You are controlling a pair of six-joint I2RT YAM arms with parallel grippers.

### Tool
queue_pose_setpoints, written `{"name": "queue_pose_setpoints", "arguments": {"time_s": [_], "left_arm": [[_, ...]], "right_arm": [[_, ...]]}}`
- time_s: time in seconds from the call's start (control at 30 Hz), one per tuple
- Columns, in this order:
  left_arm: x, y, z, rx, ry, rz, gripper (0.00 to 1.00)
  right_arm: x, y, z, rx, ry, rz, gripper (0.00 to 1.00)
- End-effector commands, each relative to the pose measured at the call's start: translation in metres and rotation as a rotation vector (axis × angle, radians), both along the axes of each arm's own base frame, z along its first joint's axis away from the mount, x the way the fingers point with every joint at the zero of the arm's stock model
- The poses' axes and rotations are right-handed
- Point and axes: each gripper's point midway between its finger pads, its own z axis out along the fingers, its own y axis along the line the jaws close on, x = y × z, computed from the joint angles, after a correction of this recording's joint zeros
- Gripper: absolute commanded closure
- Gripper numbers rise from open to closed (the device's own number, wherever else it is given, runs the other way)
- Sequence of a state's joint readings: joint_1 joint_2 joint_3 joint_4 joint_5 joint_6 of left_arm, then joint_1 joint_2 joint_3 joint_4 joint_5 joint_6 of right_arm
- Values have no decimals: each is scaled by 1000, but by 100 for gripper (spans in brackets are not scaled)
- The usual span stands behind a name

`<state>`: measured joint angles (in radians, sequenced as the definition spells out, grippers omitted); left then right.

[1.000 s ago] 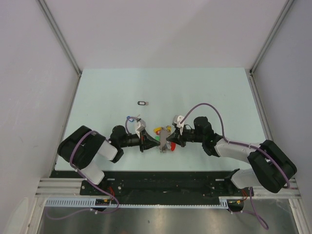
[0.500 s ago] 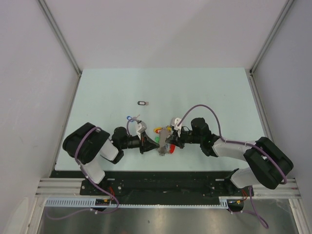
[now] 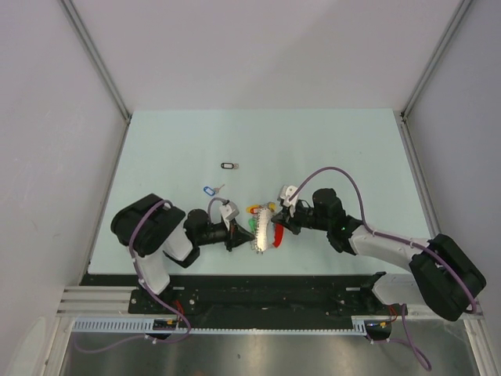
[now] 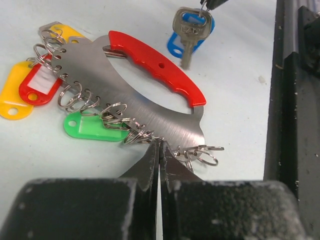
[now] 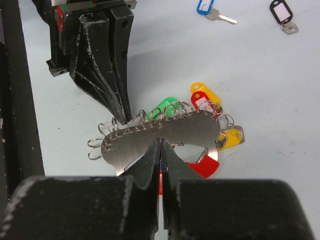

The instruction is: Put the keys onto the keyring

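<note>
The keyring (image 4: 150,100) is a silver plate with a red curved band (image 4: 160,65), fringed with small rings and yellow, red and green tags (image 4: 90,127). It lies flat between the arms (image 3: 263,227). My left gripper (image 4: 160,150) is shut on its ringed edge. My right gripper (image 5: 160,147) is shut on a blue-tagged key (image 4: 187,32), which hangs just behind the plate (image 5: 150,142). Another blue-tagged key (image 3: 210,189) and a black-tagged key (image 3: 228,165) lie loose farther back on the table.
A black rail (image 4: 295,100) runs along the table's near edge behind both arms. The pale green tabletop (image 3: 329,141) is boxed in by white walls on three sides.
The keyring still lies flat. The left gripper has come down, and the right gripper has hardly moved.
</note>
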<state>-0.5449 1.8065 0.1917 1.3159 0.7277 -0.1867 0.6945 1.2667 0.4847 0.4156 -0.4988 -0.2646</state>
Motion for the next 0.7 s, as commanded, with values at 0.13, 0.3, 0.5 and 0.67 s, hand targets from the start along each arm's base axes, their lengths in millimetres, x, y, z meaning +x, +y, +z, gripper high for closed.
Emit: {"name": "queue_pose_setpoints", "arguments": {"time_s": [0.13, 0.3, 0.5, 0.67], "left_arm": [[20, -2, 33, -21, -253, 59, 94], [10, -10, 32, 26, -256, 8, 88], [17, -7, 13, 144, -209, 36, 85], [25, -5, 19, 157, -190, 87, 73]], "right_arm": [[9, 0, 26, 30, -58, -39, 100], [8, -1, 29, 35, -60, -40, 100], [5, -1, 33, 45, -61, -32, 100], [4, -2, 35, 47, -65, -34, 100]]}}
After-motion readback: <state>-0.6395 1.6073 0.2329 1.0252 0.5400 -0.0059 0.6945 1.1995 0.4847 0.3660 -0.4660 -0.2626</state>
